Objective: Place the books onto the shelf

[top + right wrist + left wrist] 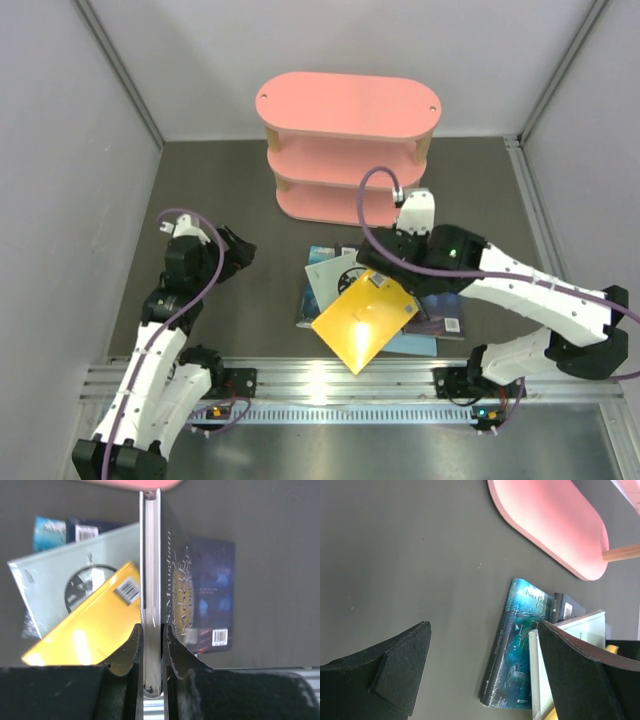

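My right fingers (131, 650) are clamped tight on a dark book (172, 580), held upright and edge-on above the other books, which lie in a loose pile on the desk (250, 190) at lower centre of the top view, the yellow book (365, 320) uppermost. The pink shelf (345, 105) stands at upper centre. My left fingers (390, 670) gape wide, gripping nothing, at left, apart from the pile.
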